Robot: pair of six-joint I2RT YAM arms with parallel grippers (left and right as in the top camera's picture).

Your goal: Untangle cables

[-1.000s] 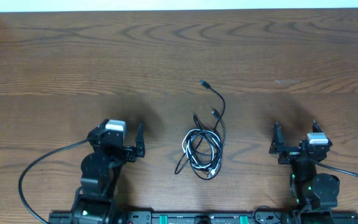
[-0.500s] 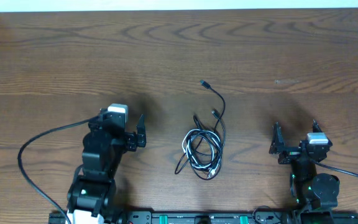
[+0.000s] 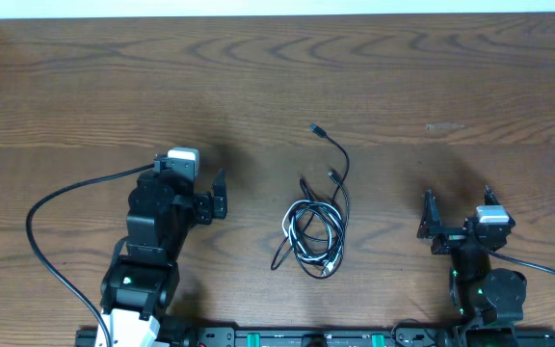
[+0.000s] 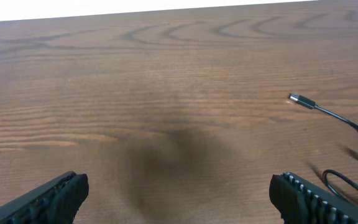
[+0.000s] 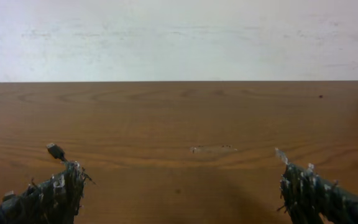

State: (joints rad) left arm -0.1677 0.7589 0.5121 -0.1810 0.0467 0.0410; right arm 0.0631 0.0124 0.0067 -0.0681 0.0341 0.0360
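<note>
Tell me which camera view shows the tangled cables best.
Overhead: the cables lie fully in view, coil and loose black tail. Left wrist catches only a plug and bits of black cord at its right edge. Right wrist shows just a plug tip, low left.

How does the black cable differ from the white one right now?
The black cable sends a loose tail with a plug away from the bundle; the white cable is wholly coiled. The black cable's loops look wider than the white cable's. Both lie tangled together on the table.
</note>
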